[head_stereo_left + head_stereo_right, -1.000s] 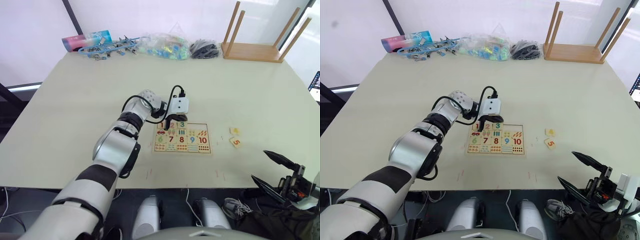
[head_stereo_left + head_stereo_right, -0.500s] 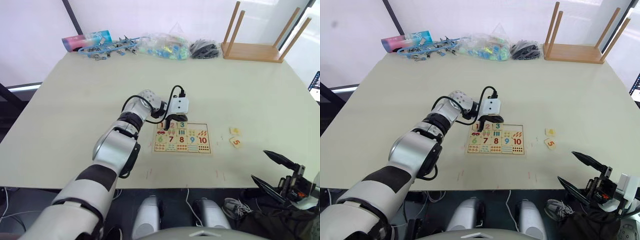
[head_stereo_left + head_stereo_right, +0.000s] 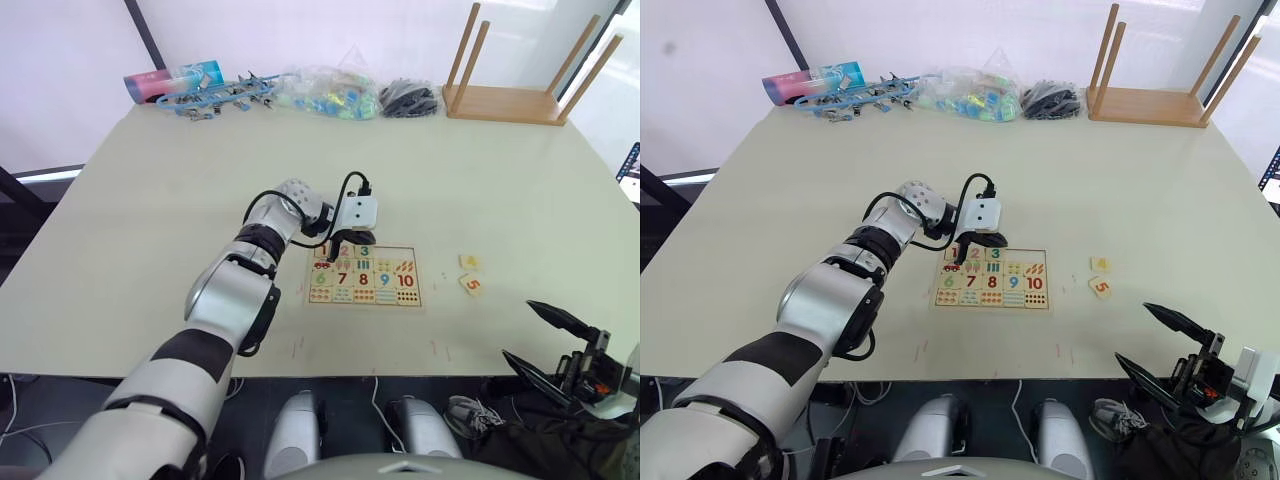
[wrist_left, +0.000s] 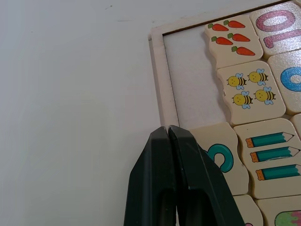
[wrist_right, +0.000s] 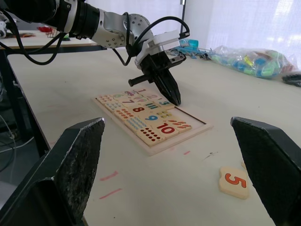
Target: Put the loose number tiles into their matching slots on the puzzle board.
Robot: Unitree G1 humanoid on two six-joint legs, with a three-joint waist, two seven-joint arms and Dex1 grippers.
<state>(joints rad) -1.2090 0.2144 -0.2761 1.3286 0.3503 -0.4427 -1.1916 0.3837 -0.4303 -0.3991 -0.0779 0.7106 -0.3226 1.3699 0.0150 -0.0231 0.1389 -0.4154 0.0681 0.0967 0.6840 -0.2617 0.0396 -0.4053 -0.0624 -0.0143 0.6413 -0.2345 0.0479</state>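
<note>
Fingers of the left gripper (image 4: pixel 168 129) were pressed together, empty, over the far rim of the puzzle board (image 3: pixel 364 275), beside tile 3 (image 3: pixel 365 251). Two slots (image 4: pixel 193 80) lay bare. Tiles 4 (image 3: pixel 468 262) and 5 (image 3: pixel 472 285) sat loose on the table (image 3: pixel 160 220). The right gripper (image 5: pixel 178 155) was spread wide, holding nothing.

Head views: I see bright, even daylight from the blown-out white backdrop beyond the table (image 3: pixel 150 200); shadows there are faint and soft. Left wrist view: the puzzle board (image 4: pixel 157 80) is sharp, and I note the left gripper (image 4: pixel 169 134) in the foreground is slightly soft. Right wrist view: the right gripper's fingers (image 5: pixel 268 155) are blurred, and the backlit windows glare.
</note>
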